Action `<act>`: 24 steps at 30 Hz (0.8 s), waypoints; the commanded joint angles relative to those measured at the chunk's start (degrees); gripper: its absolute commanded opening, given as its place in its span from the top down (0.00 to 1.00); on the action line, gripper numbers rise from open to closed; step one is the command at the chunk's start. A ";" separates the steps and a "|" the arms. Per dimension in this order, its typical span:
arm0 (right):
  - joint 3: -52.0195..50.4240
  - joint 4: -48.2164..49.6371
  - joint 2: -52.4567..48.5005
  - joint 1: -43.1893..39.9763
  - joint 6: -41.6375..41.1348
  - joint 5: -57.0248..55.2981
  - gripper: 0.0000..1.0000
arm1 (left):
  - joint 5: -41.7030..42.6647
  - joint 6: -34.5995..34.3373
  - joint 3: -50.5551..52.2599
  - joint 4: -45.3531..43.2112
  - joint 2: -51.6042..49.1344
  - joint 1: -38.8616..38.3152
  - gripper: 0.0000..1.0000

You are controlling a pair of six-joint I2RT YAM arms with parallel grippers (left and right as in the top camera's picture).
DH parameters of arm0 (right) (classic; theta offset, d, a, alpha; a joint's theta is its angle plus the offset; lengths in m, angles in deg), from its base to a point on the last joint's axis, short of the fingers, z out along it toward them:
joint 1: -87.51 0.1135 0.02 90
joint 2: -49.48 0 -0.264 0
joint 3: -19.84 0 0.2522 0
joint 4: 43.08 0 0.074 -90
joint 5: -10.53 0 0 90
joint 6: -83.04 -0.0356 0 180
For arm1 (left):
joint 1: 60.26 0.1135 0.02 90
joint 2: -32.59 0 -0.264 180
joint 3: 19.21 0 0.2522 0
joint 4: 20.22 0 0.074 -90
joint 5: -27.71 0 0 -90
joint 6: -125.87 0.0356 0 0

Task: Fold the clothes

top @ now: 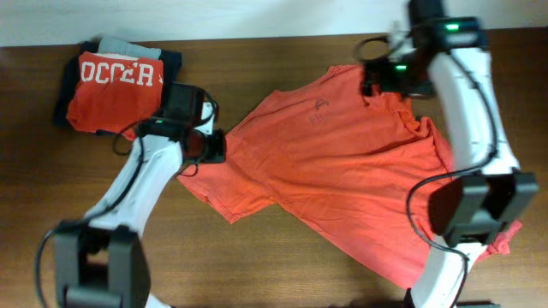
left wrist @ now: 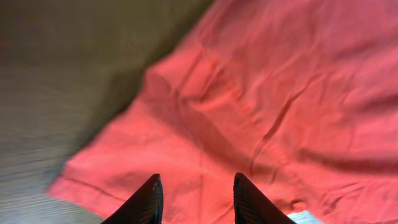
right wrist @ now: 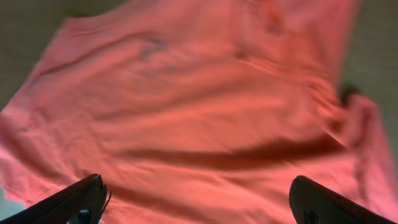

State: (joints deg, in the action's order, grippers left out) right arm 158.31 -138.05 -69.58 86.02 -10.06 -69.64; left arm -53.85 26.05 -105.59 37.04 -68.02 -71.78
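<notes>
T-shirt [top: 342, 162] lies spread, slanted, centre to right of the table [top: 257, 257]; no fold made, so all folding is left; my left gripper [left wrist: 197, 176] is over its left sleeve edge, jaws half-narrow, nothing visibly pinched; right gripper [right wrist: 196, 180] at the far edge, jaws wide, empty; folded pile [top: 116, 90] far left

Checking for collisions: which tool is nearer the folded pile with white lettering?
Left. The left tool is beside the folded pile, over the T-shirt edge; the right tool is far across, at the opposite edge.
</notes>
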 commanded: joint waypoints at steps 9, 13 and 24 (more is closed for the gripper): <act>-0.42 -2.80 0.68 -9.62 -0.57 0.11 0.01 | 1.66 1.75 -0.24 1.03 -13.84 -0.15 0.63; -0.42 -2.67 0.63 -9.86 -0.35 0.09 0.01 | 1.62 1.55 -0.24 4.57 -14.19 -0.15 0.67; -0.42 -2.40 0.63 -9.79 -0.35 0.09 0.02 | -6.82 -6.03 -0.09 15.19 -14.19 -0.22 0.68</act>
State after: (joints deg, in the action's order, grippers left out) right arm 158.11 -140.43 -69.63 76.29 -10.19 -69.64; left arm -57.30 22.29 -106.03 51.56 -80.90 -71.94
